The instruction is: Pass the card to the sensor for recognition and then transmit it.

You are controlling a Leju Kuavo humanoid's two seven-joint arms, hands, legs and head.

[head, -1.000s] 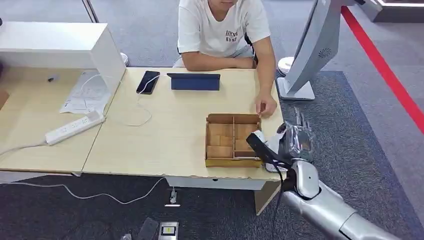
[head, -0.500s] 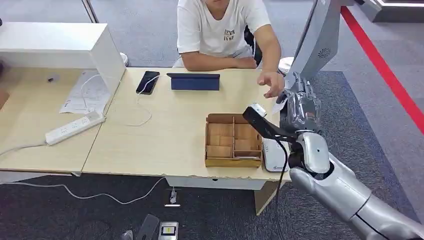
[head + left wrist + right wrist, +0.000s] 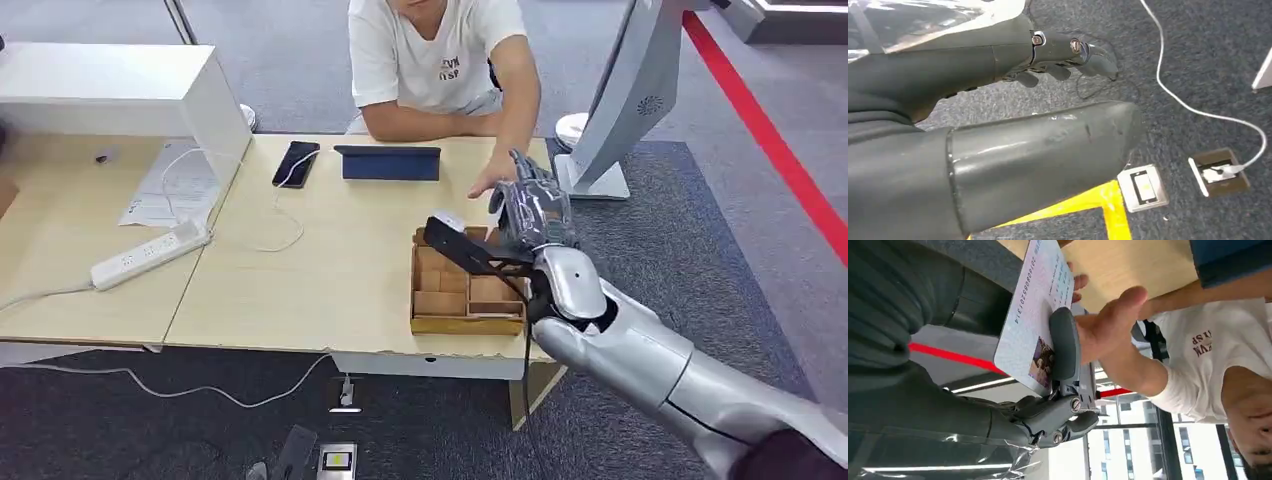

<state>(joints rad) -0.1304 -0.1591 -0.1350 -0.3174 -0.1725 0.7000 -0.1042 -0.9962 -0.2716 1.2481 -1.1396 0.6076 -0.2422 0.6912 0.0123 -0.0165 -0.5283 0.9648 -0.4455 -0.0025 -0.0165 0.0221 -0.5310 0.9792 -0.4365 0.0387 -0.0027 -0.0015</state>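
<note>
Gripping the card between thumb and fingers, the right robot hand is raised above the far right part of the table, just beyond the wooden compartment box. In the right wrist view the card stands on edge, printed face and small photo showing, with the thumb pressed across it. A person's hand reaches in right beside the card, fingers close to its edge; whether they touch it cannot be told. The left robot hand hangs over grey carpet, fingers nearly straight and holding nothing. A phone and a blue tablet case lie near the person.
</note>
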